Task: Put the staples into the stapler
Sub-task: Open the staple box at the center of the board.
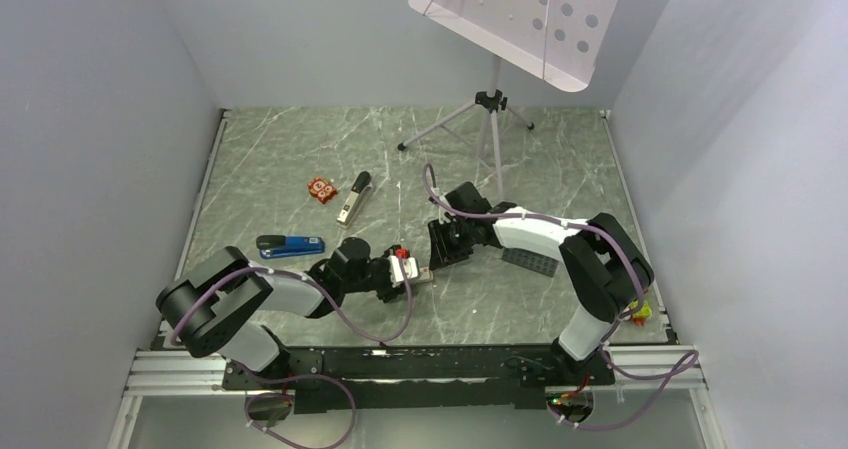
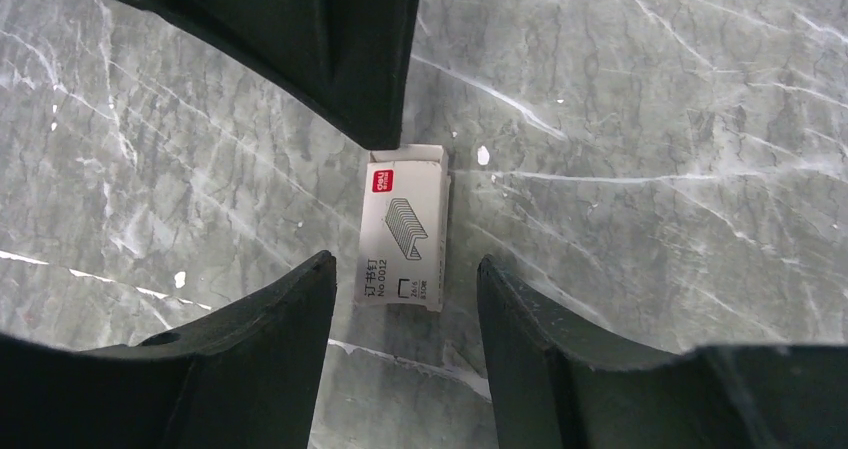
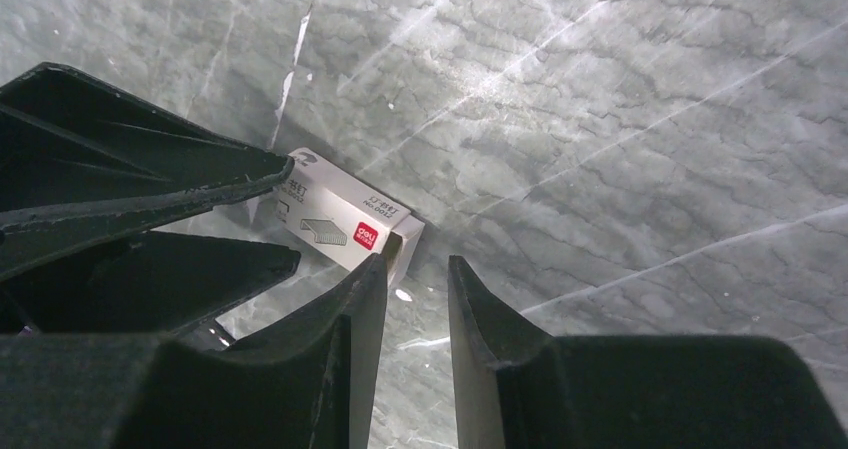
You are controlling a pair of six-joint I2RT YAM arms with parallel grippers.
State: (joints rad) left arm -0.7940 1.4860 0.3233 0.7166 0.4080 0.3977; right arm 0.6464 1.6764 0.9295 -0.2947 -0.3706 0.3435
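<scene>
A small white staple box (image 2: 403,227) lies flat on the grey marbled table (image 2: 650,119), its far end flap open. The loose staples themselves do not show; only a drawing of them is on the box. My left gripper (image 2: 405,262) is open, its fingers either side of the box's near end, not touching it. My right gripper (image 3: 417,261) is open by a narrow gap and empty; its left finger (image 3: 365,299) rests against the open end of the box (image 3: 345,221). A blue stapler (image 1: 290,244) and a black-and-silver stapler (image 1: 355,198) lie to the left.
A red-orange toy lies by the silver stapler. A flat black plate (image 1: 530,261) lies under the right arm. A tripod (image 1: 490,119) with a tilted white perforated stand (image 1: 520,14) is at the back. Grey walls close in both sides.
</scene>
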